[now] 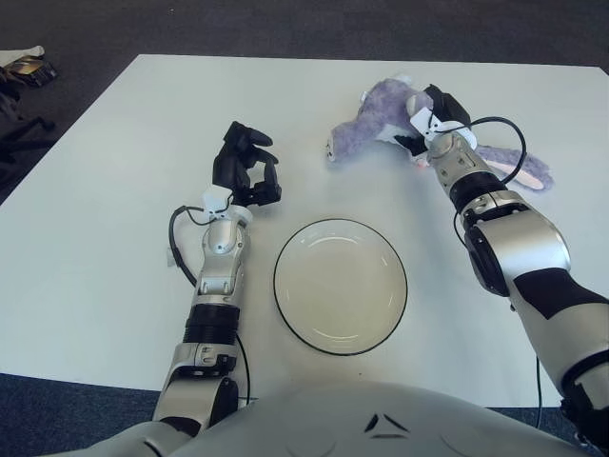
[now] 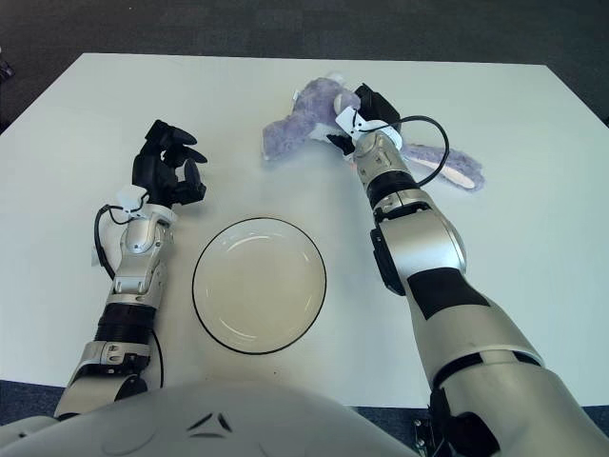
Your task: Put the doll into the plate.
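White table (image 1: 114, 190), seen from above. A purple doll (image 1: 373, 119) lies at the far right of it, well beyond the plate (image 1: 341, 286) and apart from it. The plate is white with a dark rim, near the front edge, nothing in it.

Right hand (image 1: 433, 122) is on the doll's head and neck — black fingers pressed into the plush, closed on it. The hand covers the doll's head, so how the body joins up is hard to read: a purple lump with a white patch shows to the left of the hand, and a long pale ear or limb with pink lining trails out to the right behind the forearm. Doll looks to be touching the table; cannot tell if any part is lifted.

Left hand (image 1: 245, 168) shows left of the plate, fingers curled inward, holding nothing — whether it touches the table is unclear.
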